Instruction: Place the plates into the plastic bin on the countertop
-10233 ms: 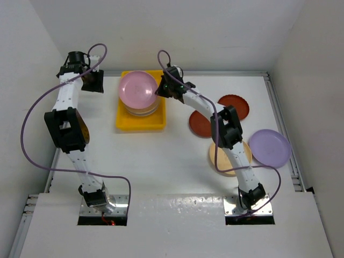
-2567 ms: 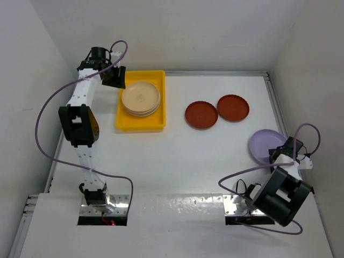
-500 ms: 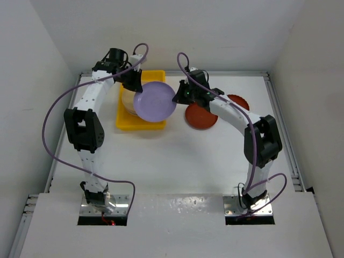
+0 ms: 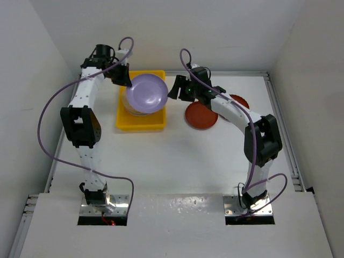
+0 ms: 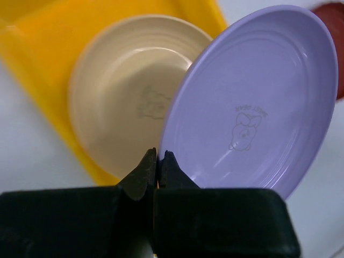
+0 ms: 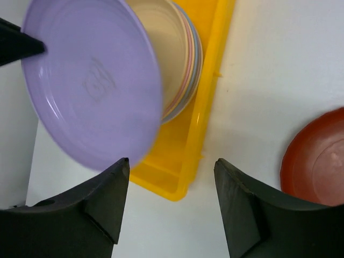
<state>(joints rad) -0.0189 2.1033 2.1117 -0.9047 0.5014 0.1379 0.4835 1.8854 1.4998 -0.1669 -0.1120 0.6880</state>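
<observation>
A lilac plate [image 4: 146, 91] hangs tilted over the yellow plastic bin [image 4: 141, 124], and my left gripper [image 4: 125, 80] is shut on its left rim. In the left wrist view the jaws [image 5: 157, 158] pinch the lilac plate [image 5: 252, 102] at its edge, above the cream plate [image 5: 129, 97] that tops the stack in the bin [image 5: 43, 48]. My right gripper [image 4: 176, 89] stands open just right of the plate, apart from it. Its wrist view shows the gripper [image 6: 171, 166] over the bin's wall [image 6: 209, 102], with the lilac plate [image 6: 91, 80] and the stack [image 6: 188, 54] beyond. Two dark red plates [image 4: 201, 116] [image 4: 237, 102] lie on the countertop [image 4: 177, 161].
The right arm reaches over the nearer dark red plate [image 6: 317, 156]. White walls close in the left, back and right. A metal rail [image 4: 282, 134] runs along the countertop's right edge. Purple cables loop above both arms.
The right gripper has opened and let go of the lilac plate. The left gripper has shut on its rim and carried it left and back over the bin.
</observation>
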